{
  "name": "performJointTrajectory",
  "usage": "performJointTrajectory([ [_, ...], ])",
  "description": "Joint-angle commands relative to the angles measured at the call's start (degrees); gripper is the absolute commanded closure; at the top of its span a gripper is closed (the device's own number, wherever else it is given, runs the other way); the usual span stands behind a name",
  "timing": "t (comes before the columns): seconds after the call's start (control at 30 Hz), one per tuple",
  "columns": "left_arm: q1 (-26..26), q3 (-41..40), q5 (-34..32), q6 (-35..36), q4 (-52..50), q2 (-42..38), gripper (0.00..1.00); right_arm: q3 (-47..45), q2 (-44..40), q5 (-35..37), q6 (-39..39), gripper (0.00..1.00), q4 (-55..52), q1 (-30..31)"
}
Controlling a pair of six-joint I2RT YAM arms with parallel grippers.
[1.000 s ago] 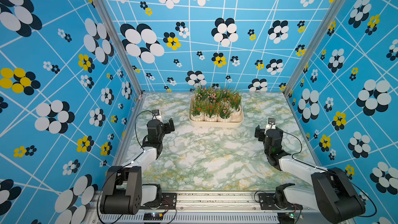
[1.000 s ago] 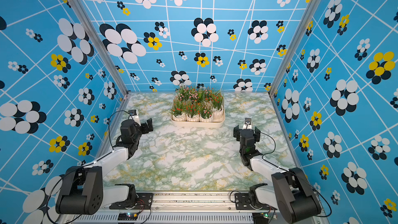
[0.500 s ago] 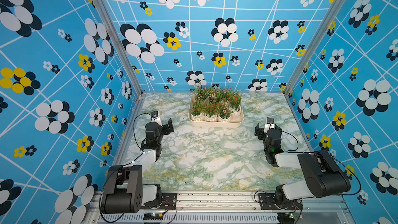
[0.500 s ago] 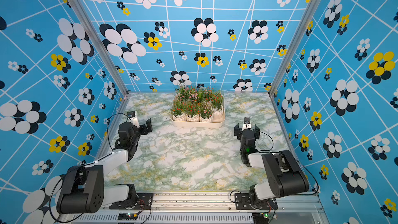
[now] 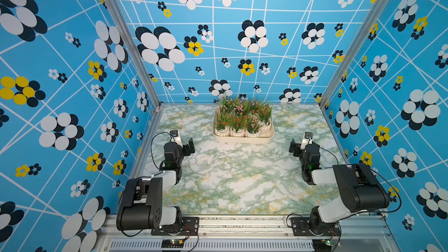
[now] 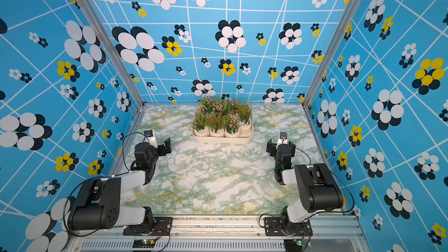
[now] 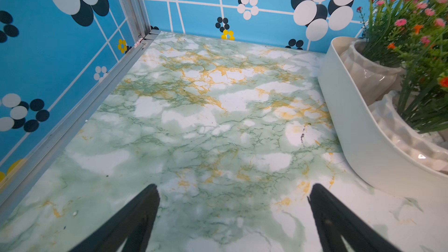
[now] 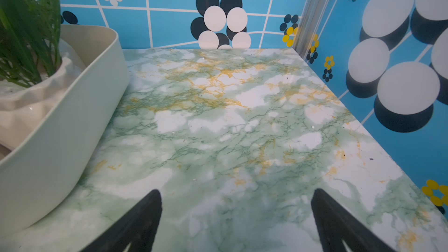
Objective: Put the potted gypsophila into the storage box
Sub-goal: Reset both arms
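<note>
The storage box (image 5: 242, 140) (image 6: 223, 140) is a cream-white bin at the back middle of the marble table. Several potted gypsophila (image 5: 237, 132) (image 6: 216, 132) stand in it in white faceted pots, with green stems and pink, red and orange blooms. My left gripper (image 5: 180, 145) (image 6: 157, 146) is moving above the table at the left, short of the box. Its fingers are spread wide over bare marble in the left wrist view (image 7: 234, 187). My right gripper (image 5: 303, 147) (image 6: 281, 146) sits at the right, also open and empty (image 8: 237, 191). The box wall (image 7: 358, 141) (image 8: 55, 146) shows beside each gripper.
Blue flower-patterned walls (image 5: 72, 93) close in the table on the left, back and right, with aluminium posts (image 5: 126, 40) at the back corners. Bare marble table (image 5: 242, 178) stretches between the two arms and in front of the box. An aluminium rail (image 5: 242, 224) runs along the front edge.
The right arm's elbow link has swung up and inward over its base. The left wrist has shifted slightly. Both grippers stay open and empty, and the box and pots have not moved.
</note>
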Motion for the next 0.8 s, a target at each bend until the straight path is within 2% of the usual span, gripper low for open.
performJointTrajectory([
  [0.0, 0.1, 1.9, 1.0, 1.6, 2.7, 3.1, 0.01, 1.3, 0.3, -1.7, 1.4, 0.01, -1.6, -0.7],
  [0.2, -1.9, 4.5, 0.4, 3.7, 0.1, 5.7, 0.00, 1.2, 0.3, -1.3, 1.4, 0.01, -1.4, -0.6],
  [0.3, -2.3, -1.8, -1.0, 4.1, 15.4, 8.8, 0.00, 1.2, 0.3, -1.2, 1.4, 0.01, -1.4, -0.6],
  [0.4, -2.5, -2.4, -3.4, 3.5, 16.1, 8.6, 0.01, 1.3, 0.3, -1.2, 1.5, 0.01, -1.3, -0.6],
  [0.53, -2.5, 0.3, -0.3, 4.6, 9.7, 8.0, 0.01, 1.2, 0.3, -1.2, 1.4, 0.01, -1.3, -0.7],
  [0.77, -3.4, 0.2, 0.7, 6.0, 10.1, 8.0, 0.00, 1.2, 0.3, -1.3, 1.5, 0.01, -1.3, -0.7],
])
